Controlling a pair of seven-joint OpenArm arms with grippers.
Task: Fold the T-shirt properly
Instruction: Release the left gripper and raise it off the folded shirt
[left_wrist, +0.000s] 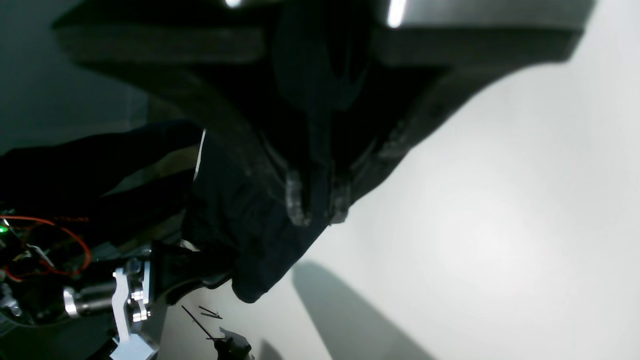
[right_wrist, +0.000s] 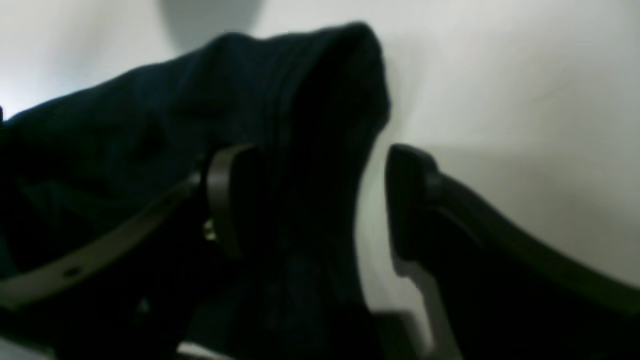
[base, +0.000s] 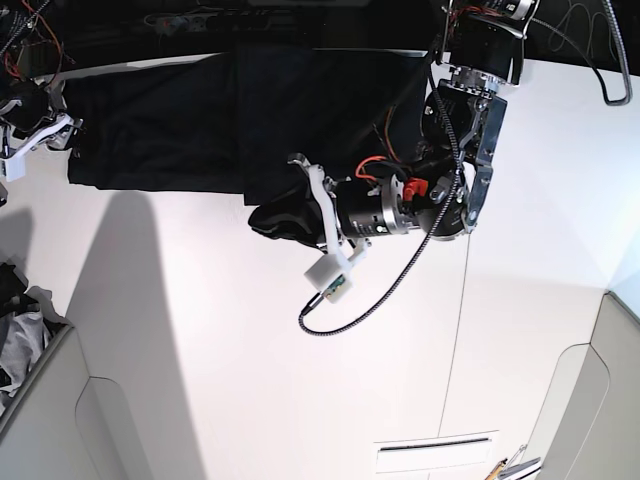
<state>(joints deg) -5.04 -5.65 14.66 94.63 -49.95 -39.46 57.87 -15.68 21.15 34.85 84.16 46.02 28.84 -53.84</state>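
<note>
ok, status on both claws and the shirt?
Left claw shut and empty above the table. Right claw open, fabric between its fingers. Shirt strung along the far table edge. Nothing in the way.

T-shirt (base: 180, 120) top cut by frame edge; right wrist view blurred.

I see the T-shirt (base: 170, 120) as soft, matt black cloth, creased along the table's far edge. The table (base: 250, 380) looks smooth, white and faintly glossy. The left gripper (left_wrist: 317, 202) has dark, scuffed fingertips, probably plastic. A bright bare-metal bracket (left_wrist: 131, 300) catches light. The cable (base: 385, 285) has a ribbed metallic sleeve.
</note>
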